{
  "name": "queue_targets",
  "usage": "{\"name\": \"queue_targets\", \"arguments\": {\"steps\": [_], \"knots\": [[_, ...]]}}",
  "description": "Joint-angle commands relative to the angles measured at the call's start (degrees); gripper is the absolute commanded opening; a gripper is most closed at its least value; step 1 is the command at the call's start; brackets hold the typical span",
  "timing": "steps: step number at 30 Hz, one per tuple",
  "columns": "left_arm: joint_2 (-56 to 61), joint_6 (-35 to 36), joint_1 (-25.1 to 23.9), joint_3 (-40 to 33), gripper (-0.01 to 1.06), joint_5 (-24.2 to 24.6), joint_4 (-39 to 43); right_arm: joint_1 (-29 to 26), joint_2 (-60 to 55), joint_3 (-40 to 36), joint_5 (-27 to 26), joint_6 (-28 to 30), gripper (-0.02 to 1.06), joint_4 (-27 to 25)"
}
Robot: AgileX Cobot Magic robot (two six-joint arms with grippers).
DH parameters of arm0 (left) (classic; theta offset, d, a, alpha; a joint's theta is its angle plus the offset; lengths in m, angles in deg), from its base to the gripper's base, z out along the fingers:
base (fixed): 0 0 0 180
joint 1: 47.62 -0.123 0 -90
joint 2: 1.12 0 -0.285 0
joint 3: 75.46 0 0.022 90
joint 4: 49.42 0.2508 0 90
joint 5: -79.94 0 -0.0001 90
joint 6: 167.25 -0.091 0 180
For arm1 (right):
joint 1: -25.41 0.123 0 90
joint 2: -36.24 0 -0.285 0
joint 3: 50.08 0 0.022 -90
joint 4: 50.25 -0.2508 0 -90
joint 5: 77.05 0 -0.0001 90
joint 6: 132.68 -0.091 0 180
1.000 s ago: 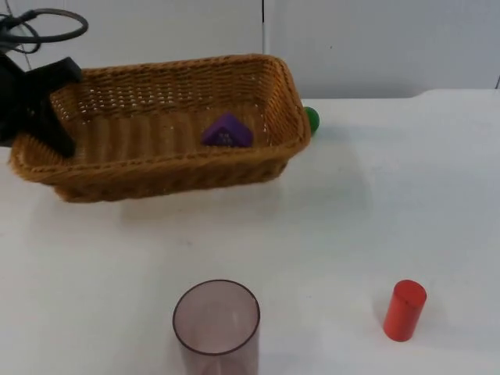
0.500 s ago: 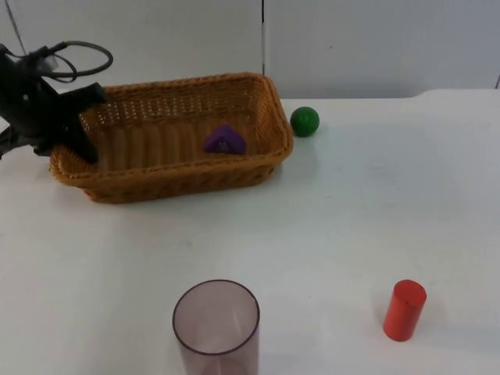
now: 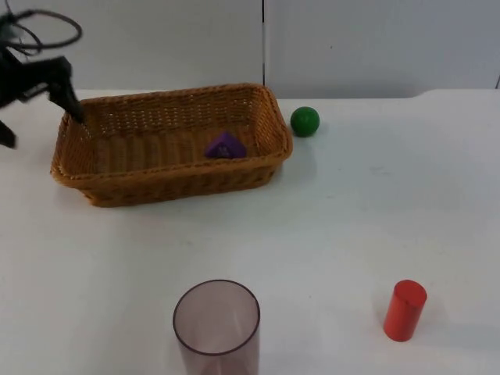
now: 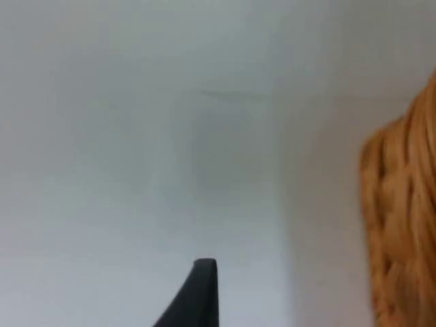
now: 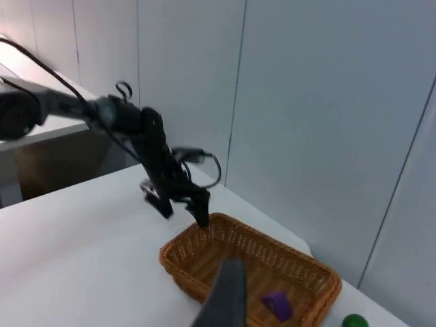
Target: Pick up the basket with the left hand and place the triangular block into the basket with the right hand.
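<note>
At the table's far left edge the left gripper (image 3: 39, 109) hangs just off the wicker basket's (image 3: 168, 180) short left wall, its fingers spread apart, one fingertip at the rim's back corner and the other out over bare table. The basket sits flat on the white table (image 3: 328, 226) near the grey partition wall (image 3: 375, 39), with the purple triangular block (image 3: 225, 146) lying inside, toward its right half. A green ball (image 3: 305, 120) rests just beside the basket's right end, apart from it. Open table stretches in front, down to a translucent cup (image 3: 216, 322) at the near edge and, well to the right, a red cylinder (image 3: 405, 310). The right gripper (image 5: 225, 300) waits high, looking down on the basket; whether its fingers are apart cannot be told.
</note>
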Motion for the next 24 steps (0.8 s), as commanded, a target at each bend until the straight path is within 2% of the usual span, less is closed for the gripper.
{"name": "queue_targets", "arguments": {"steps": [1,9,13,16,19,20,24], "knots": [[3.4,5.9,0.1,0.4,0.95,2.5,8.4,-0.2,0.1,-0.3,-0.1,-0.1,0.74,2.0],[12.5,4.7,0.1,0.1,0.95,7.4,9.7,-0.2,0.1,-0.3,-0.2,-0.7,0.74,3.5],[17.3,4.5,0.1,-0.1,0.95,13.8,9.3,-0.2,0.1,-0.3,-0.2,-0.7,0.74,4.3],[20.2,3.2,0.1,-2.4,0.95,15.0,8.1,-0.2,0.1,-0.3,-0.3,-0.7,0.74,4.7],[26.9,2.4,0.1,-9.3,0.95,12.8,6.5,-0.2,0.1,-0.3,0.0,-1.7,0.74,4.7],[26.9,2.4,0.1,-9.3,0.95,12.8,6.5,-0.2,0.1,-0.3,0.0,-1.7,0.74,4.7],[39.9,-2.3,0.1,-23.7,0.95,5.2,3.0,-0.2,0.4,-0.4,1.7,-2.5,0.74,4.7]]}}
